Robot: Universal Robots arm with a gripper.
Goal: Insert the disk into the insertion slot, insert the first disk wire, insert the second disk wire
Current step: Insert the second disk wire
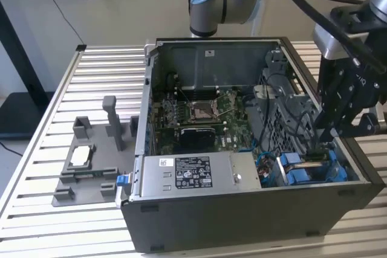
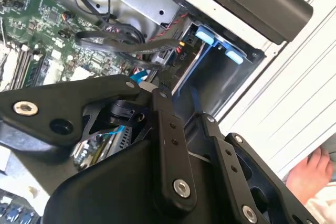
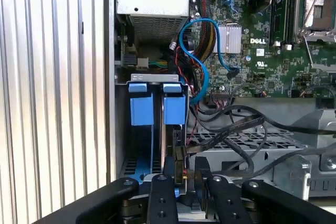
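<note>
The gripper (image 3: pixel 181 174) hangs over the drive bay at the corner of the open computer case (image 1: pixel 242 209) on the exterior view's right. In the first wrist view its two black fingers (image 3: pixel 159 198) stand close together, pinched on a small black connector (image 3: pixel 180 156) at the end of a dark cable (image 3: pixel 231 129), which sits right at the rear edge of the disk; whether the plug is seated cannot be told.

The disk (image 3: pixel 167 124) stands on edge in the insertion slot (image 3: pixel 139 169), its blue carrier tabs (image 3: pixel 142 106) level with the cage mouth, so the first step appears done. In the exterior view the blue tabs (image 1: pixel 302 173) show at the near corner of the case, just under the gripper (image 1: pixel 329 131).

As a judgement, the connector is light and rigid but small, best held across its flat sides; its cable is stiff enough to push back and twist the plug, and the contacts on the drive are fragile, so the approach calls for a straight line. The cable's smooth jacket is likely slippery.

Beside the slot lie the perforated grey drive cage (image 3: pixel 252 145), loose black cables, a blue cable (image 3: pixel 202 61), the power-supply box (image 1: pixel 193 176) and the green motherboard (image 1: pixel 199 113). The case rests on a ribbed aluminium table (image 1: pixel 103 70), with a grey fixture (image 1: pixel 91 161) well apart on the exterior view's left. A person's hand (image 2: pixel 310 174) shows at the table edge in the second wrist view.
</note>
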